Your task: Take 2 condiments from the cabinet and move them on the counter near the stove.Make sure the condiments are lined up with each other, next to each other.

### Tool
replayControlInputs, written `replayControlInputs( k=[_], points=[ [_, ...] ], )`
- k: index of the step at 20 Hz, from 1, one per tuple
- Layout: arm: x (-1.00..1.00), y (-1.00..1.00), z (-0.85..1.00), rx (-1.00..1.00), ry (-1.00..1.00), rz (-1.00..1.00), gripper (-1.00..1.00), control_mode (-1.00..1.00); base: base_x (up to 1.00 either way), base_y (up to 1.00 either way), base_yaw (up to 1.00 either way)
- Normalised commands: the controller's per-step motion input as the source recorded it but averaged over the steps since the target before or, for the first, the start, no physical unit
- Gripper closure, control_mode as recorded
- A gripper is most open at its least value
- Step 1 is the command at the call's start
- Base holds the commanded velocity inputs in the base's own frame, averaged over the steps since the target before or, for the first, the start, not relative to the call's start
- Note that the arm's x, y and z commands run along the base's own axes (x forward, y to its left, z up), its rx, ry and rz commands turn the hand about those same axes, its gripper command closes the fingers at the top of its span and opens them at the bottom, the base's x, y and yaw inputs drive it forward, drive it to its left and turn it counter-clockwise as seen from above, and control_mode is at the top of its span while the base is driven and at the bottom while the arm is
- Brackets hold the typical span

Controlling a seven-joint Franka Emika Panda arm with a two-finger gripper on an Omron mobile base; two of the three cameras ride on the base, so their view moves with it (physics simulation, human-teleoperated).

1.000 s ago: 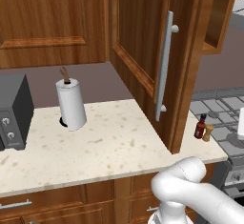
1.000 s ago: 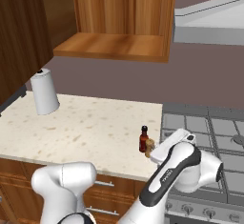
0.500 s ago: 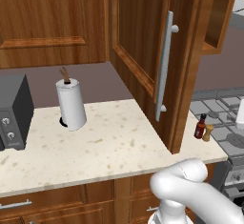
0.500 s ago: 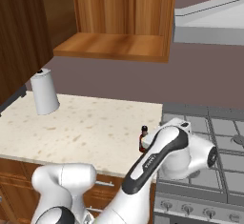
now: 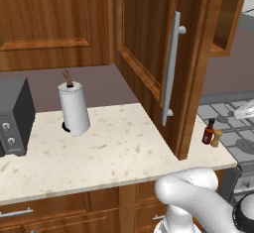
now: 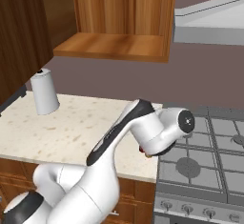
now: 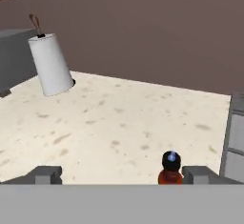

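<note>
- Speckled beige stone formed the counter (image 5: 114,152), running from a black toaster (image 5: 15,115) at its left end to the grey stove (image 6: 209,156) at its right.
- Nearest in the hand view, the pincer (image 7: 121,174) hung low over the counter with its two dark tips spread wide apart and a bottle between them.
- Just inside the right tip stood the dark red-brown bottle (image 7: 170,168), black cap up, close to the stove's edge.
- From the left base view, that bottle (image 5: 208,132) stood upright on the counter's right end with the tan shaker (image 5: 217,138) just beside it, toward the stove; whether they touched could not be told.
- From the right base view, the white arm covered most of the pair, leaving a sliver of red at the counter's corner.
- Farther back on the counter, a white paper-towel roll (image 5: 74,109) stood near the wall.
- Above, the cabinet (image 6: 114,23) hung open, its door (image 5: 158,63) swung out with its silver bar handle (image 5: 171,71) showing.
</note>
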Motion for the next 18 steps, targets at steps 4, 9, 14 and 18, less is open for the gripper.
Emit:
replayControlInputs(
  k=[4,9,14,18],
  points=[
    [-0.23,0.64,0.06,-0.11,0.29,-0.17,-1.0,-1.0,0.0,0.0,0.0],
    [-0.24,0.69,0.05,-0.08,0.05,-0.1,-1.0,-1.0,0.0,0.0,0.0],
    [-0.24,0.83,0.0,-0.09,-0.14,-0.02,-1.0,-1.0,0.0,0.0,0.0],
    [-0.29,0.6,0.16,-0.08,-0.1,-0.01,-1.0,-1.0,0.0,0.0,0.0]
  ],
)
